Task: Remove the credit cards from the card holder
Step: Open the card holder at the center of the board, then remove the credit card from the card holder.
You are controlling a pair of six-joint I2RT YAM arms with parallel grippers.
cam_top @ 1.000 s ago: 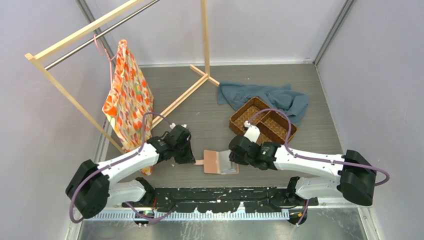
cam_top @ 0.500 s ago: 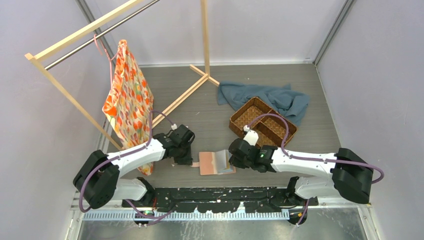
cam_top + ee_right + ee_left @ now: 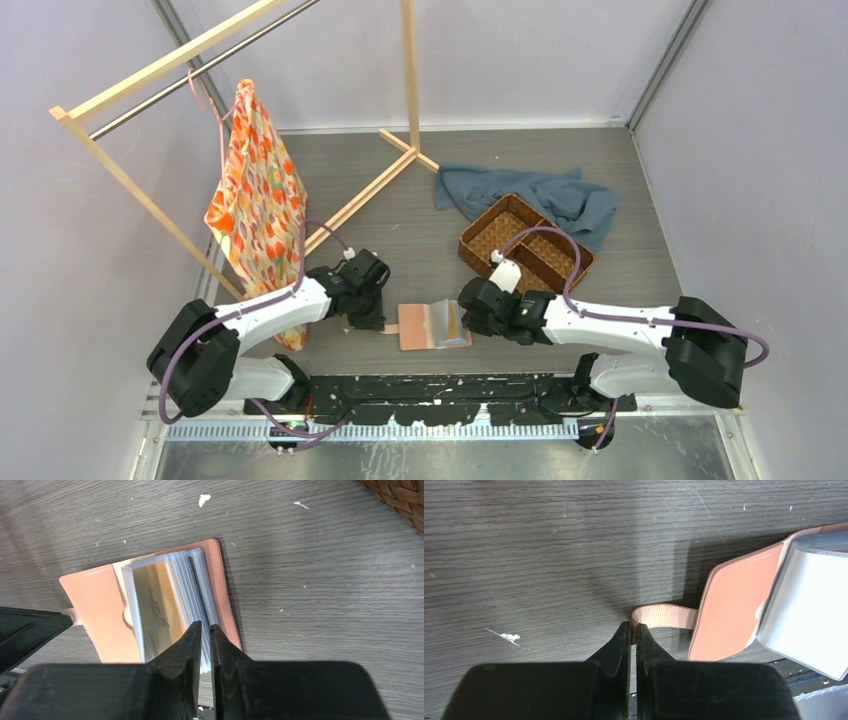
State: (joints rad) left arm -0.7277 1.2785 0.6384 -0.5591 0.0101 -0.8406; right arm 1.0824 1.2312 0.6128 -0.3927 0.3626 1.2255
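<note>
The salmon-pink card holder [image 3: 418, 328] lies open on the table between both arms. My left gripper [image 3: 634, 626] is shut on the end of its snap tab [image 3: 666, 616], left of the pink cover [image 3: 734, 610]. In the right wrist view the holder [image 3: 95, 610] shows fanned pale sleeves and a tan-gold credit card [image 3: 155, 605] facing up. A black credit card [image 3: 197, 587] shows as a thin dark edge among the sleeves. My right gripper [image 3: 206, 626] is nearly closed just above that edge and a few sleeves at the holder's near side.
A brown woven basket [image 3: 525, 240] stands behind the right gripper, with a blue cloth [image 3: 560, 195] beyond it. A wooden rack [image 3: 400, 60] with a patterned orange cloth [image 3: 255, 195] occupies the back left. The basket corner [image 3: 400, 495] shows at upper right.
The right jaws have narrowed above the sleeves. The card holder and the left gripper have shifted slightly to the left; the left jaws stayed shut on the tab.
</note>
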